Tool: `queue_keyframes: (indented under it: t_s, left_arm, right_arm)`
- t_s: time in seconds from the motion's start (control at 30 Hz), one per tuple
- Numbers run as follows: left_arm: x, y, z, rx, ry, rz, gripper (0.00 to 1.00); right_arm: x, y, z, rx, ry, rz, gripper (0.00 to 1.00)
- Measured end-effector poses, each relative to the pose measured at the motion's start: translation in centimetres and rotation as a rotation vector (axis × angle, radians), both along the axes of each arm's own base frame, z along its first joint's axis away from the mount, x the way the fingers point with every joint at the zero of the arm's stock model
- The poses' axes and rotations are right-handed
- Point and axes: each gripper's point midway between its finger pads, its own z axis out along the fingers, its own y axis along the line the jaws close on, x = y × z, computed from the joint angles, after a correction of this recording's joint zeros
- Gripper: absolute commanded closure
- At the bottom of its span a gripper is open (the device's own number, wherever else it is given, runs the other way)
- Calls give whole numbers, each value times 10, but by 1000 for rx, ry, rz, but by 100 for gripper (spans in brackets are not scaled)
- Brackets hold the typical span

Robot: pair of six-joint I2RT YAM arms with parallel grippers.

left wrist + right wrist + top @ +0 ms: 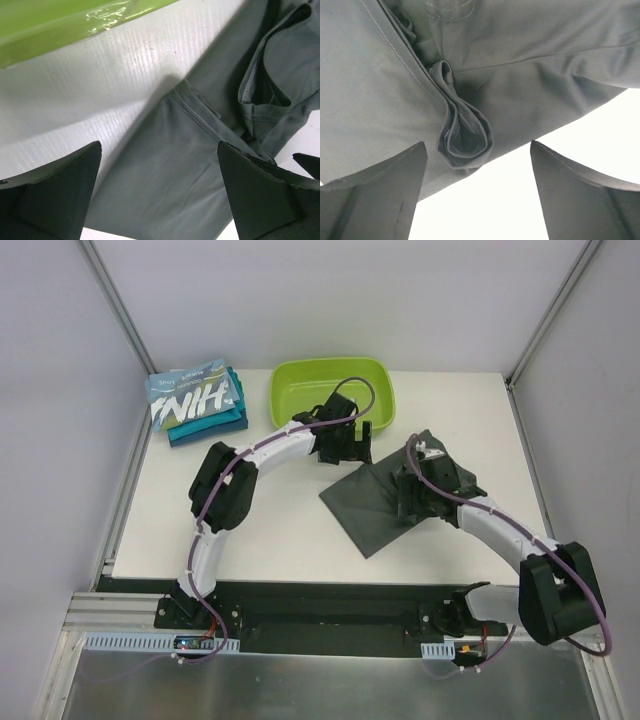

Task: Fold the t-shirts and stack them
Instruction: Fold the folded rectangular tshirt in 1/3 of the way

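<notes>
A dark grey t-shirt (pixel 375 505) lies partly folded on the white table right of centre. My left gripper (pixel 345 448) hangs open over its far left edge; in the left wrist view the grey cloth (pixel 175 170) lies between the spread fingers (pixel 55 195). My right gripper (pixel 415 495) hangs open over the shirt's right side; in the right wrist view a rolled fold of the cloth (pixel 462 135) lies just ahead of the fingers (pixel 570 190). A folded stack sits at the back left: the light blue lettered shirt (pixel 190 397) on top of teal shirts (pixel 205 427).
The lime-green plastic tub (pixel 330 390) stands at the back centre, just behind my left gripper; its wall shows in the left wrist view (pixel 60 25). Bare white table (pixel 270 520) lies left of the grey shirt. Enclosure walls stand on three sides.
</notes>
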Motion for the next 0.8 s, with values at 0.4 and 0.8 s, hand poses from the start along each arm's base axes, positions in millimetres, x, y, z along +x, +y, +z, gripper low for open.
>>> queue_keyframes:
  t_s: [0.4, 0.8]
  left_arm:
    - [-62, 50, 39, -26, -27, 11, 1]
    - [-94, 138, -13, 96, 77, 224, 1]
  right_arm:
    - [-21, 43, 76, 322, -192, 140, 4]
    - [-33, 78, 11, 285, 130, 223, 4]
